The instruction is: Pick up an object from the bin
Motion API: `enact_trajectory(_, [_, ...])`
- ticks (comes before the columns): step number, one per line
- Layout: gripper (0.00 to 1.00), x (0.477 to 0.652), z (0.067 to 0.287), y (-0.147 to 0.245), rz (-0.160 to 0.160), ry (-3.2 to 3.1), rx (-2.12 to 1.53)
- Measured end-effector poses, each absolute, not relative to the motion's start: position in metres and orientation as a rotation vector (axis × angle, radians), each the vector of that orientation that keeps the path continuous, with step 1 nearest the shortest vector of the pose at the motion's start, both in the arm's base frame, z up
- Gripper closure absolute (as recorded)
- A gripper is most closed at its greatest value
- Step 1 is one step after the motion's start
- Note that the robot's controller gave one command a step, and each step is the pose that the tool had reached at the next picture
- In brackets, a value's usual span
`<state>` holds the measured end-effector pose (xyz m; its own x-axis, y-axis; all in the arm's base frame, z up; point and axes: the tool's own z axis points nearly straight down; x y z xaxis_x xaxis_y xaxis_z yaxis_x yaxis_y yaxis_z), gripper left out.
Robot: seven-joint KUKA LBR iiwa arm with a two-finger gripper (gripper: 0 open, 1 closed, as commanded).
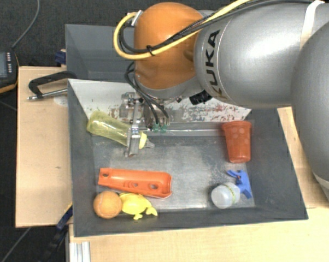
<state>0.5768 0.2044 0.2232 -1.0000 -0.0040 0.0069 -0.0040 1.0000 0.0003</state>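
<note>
Olive-green pouch (107,127) lies just beside the end effector (135,141), whose spread cannot be told. A pinch at the pouch's end could let it slip.

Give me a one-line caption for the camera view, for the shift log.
Gripper low beside a yellow-green pouch in the bin, upper left; orange cup, long orange piece and white bottle lie apart.
</note>
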Motion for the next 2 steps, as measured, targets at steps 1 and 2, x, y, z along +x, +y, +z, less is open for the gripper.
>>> enact_trajectory(1, [0.0, 0.579, 0.229, 0.203, -0.003, -3.143, 0.001])
enact_trajectory(2, [0.0, 0.536, 0.145, 0.201, -0.004, -3.141, -0.042])
